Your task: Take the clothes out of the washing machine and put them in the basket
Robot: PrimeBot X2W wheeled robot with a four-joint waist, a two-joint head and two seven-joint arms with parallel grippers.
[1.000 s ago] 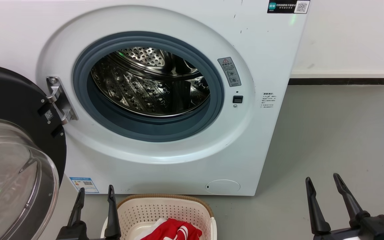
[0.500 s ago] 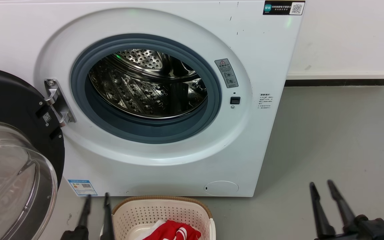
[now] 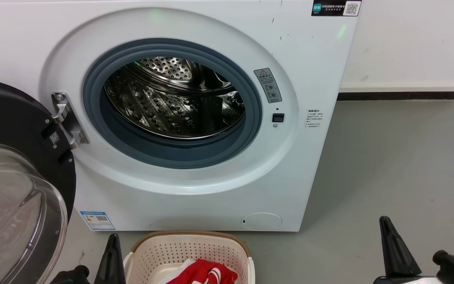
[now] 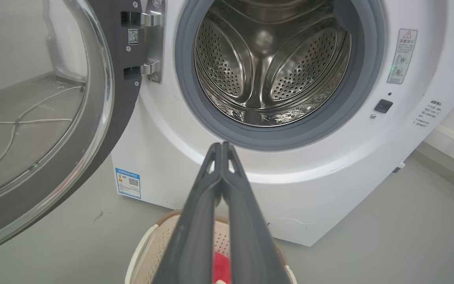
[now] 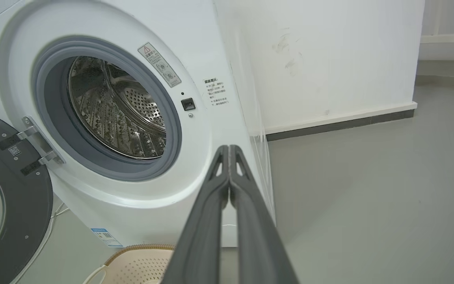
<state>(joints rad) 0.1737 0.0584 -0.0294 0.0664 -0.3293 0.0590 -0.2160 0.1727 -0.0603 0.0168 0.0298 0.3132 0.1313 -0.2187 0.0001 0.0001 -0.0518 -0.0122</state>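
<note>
Both tools — left tool (image 4: 222,146) and right tool (image 5: 229,148) — are closed on nothing facing the washing machine (image 3: 195,205), whose drum (image 3: 164,106) looks bare, and the clothes (image 3: 203,272) lie in the basket (image 3: 189,236) at its foot, so a last look inside seems wise.

This is a laundry corner in a plain, bare room, more a utility space than a furnished home. A white front-loading washer (image 3: 195,205) stands on a smooth grey floor (image 3: 388,157) against a blank white wall (image 3: 408,39) with dark skirting (image 3: 396,96). Its door (image 3: 10,118) hangs open on a steel drum (image 3: 172,106). A basket (image 3: 189,236) of red clothes (image 3: 203,274) sits before it. A loose cable (image 4: 14,122) lies on the floor beside it.
</note>
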